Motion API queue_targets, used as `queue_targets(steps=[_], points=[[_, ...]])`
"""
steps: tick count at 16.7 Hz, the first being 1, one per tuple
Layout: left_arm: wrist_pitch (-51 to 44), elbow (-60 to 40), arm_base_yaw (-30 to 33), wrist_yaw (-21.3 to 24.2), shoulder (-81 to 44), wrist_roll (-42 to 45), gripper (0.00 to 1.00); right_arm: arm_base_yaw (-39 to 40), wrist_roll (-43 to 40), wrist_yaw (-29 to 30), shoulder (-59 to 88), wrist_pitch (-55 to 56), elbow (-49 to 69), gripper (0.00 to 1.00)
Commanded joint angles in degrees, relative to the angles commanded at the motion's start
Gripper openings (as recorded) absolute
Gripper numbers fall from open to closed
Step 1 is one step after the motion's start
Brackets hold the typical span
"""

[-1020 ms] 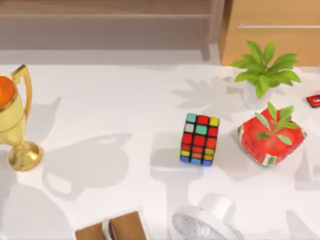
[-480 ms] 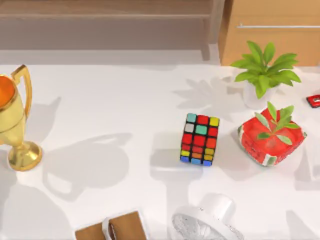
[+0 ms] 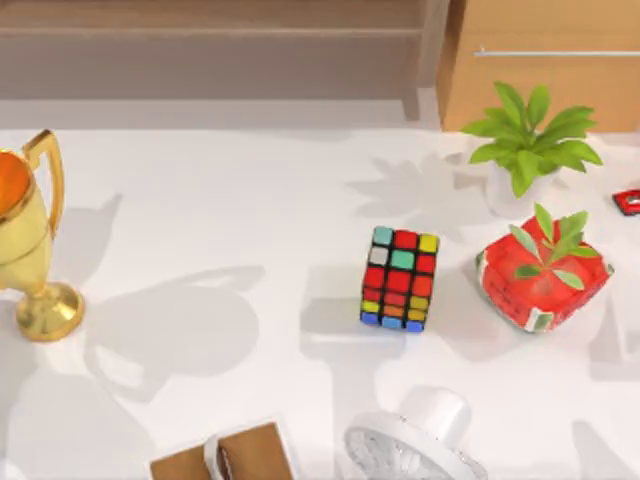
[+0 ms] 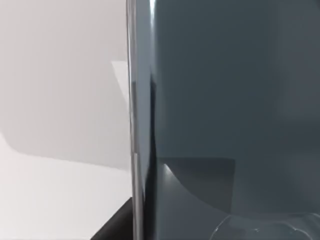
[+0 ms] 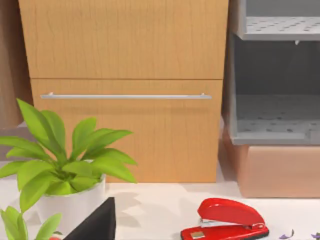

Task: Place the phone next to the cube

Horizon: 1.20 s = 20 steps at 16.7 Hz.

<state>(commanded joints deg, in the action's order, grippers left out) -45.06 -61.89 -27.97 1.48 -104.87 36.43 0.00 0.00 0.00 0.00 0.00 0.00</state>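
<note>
The cube [image 3: 400,279], black-framed with coloured tiles, stands upright on the white table [image 3: 220,200] a little right of the middle. The phone [image 4: 225,110] is dark grey-blue and glossy, and it looms very close in the left wrist view, its long metal edge running straight down the picture with the table behind it. My left gripper is shut on the phone, and a black part of it shows beside the phone's edge [image 4: 112,227]. A dark part of my right gripper [image 5: 97,224] pokes in before a potted plant.
A gold trophy [image 3: 30,240] stands at the left edge. Right of the cube are a red wrapped block with leaves [image 3: 540,278], a potted plant [image 3: 525,140] and a red stapler [image 5: 225,220]. A white fan [image 3: 415,445] and a brown block [image 3: 225,455] sit at the front.
The cube and the other table objects have not moved. The soft shadows on the left front of the table have shifted slightly.
</note>
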Motion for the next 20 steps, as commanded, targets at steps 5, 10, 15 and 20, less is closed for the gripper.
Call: queue_targets(steps=[5,10,15,20], points=[[-0.05,0.05,-0.01,-0.02,-0.14,0.09,0.00,0.00,0.00,0.00,0.00,0.00,0.00,1.00],[0.92,-5.92,2.66,-0.56,2.03,-4.66,0.00,0.00,0.00,0.00,0.00,0.00,0.00,1.00],[2.33,-15.95,10.22,-0.92,0.72,-15.57,0.00,0.00,0.00,0.00,0.00,0.00,0.00,1.00],[1.88,-25.56,22.10,-0.86,-2.76,-29.24,0.00,0.00,0.00,0.00,0.00,0.00,0.00,1.00]])
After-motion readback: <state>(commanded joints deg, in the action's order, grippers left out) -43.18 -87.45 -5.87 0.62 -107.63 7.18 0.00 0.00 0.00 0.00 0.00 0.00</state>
